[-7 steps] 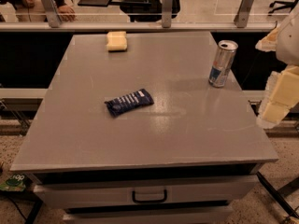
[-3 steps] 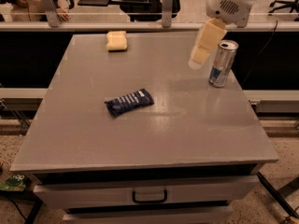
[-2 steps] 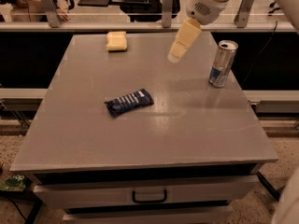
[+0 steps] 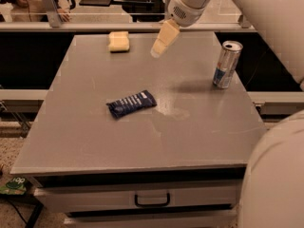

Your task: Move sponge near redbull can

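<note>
The pale yellow sponge (image 4: 118,41) lies flat near the table's far left edge. The redbull can (image 4: 227,64), silver and blue, stands upright near the table's right edge. My gripper (image 4: 161,42) hangs above the far middle of the table, to the right of the sponge and left of the can, touching neither. It holds nothing that I can see. My white arm reaches in from the upper right.
A dark blue snack wrapper (image 4: 131,103) lies near the middle of the grey table (image 4: 95,141). A drawer with a handle (image 4: 152,199) sits below the front edge. A railing and chairs stand behind the table. Part of my white body fills the lower right.
My gripper has swung from beside the table's right edge, past the can, leftward across the far side towards the sponge. Sponge, can and wrapper have not moved.
</note>
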`<state>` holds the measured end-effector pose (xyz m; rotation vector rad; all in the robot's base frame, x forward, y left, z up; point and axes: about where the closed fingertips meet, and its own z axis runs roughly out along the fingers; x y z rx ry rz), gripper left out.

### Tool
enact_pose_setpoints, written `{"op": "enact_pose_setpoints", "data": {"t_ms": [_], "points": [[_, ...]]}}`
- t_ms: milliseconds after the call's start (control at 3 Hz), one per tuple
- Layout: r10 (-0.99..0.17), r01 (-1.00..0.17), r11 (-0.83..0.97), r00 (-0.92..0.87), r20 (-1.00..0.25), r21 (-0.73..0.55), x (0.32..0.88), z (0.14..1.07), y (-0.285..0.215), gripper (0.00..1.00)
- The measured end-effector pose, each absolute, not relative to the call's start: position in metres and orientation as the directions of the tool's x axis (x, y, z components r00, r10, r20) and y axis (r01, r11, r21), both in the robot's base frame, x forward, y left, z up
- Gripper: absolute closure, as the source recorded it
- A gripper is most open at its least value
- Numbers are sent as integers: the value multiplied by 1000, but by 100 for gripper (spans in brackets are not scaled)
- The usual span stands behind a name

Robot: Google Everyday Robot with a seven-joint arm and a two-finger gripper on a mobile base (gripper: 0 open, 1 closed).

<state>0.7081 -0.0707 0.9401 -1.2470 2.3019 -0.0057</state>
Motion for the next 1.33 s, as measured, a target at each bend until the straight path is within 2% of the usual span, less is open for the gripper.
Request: {"op": "enact_pose_setpoints", "data": {"t_ms": [667, 1333], "points": [[-726, -727, 642, -475, -497, -245, 772, 923, -23, 0], [-702, -733, 655, -501, -506, -183, 819, 887, 31, 0]]}}
